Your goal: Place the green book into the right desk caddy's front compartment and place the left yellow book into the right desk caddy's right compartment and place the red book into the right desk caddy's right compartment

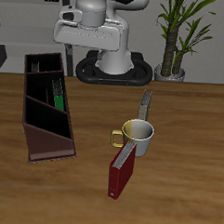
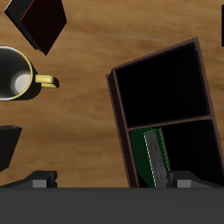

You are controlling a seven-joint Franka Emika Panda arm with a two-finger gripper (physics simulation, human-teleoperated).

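1 caddy (image 1: 47, 143), 1 mug (image 1: 138, 135), 3 books: red (image 1: 119, 175), green (image 1: 59, 92), yellowish (image 1: 145, 106).

White Franka arm (image 1: 107, 25) hunched high, gripper (image 2: 109, 181) pointing down, 2 jaws spread wide apart, nothing held

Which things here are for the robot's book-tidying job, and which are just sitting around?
For the job:
- green book, already inside the box
- red book
- thin yellowish book behind the mug
- long brown box

Just lying about:
- mug
- potted plant
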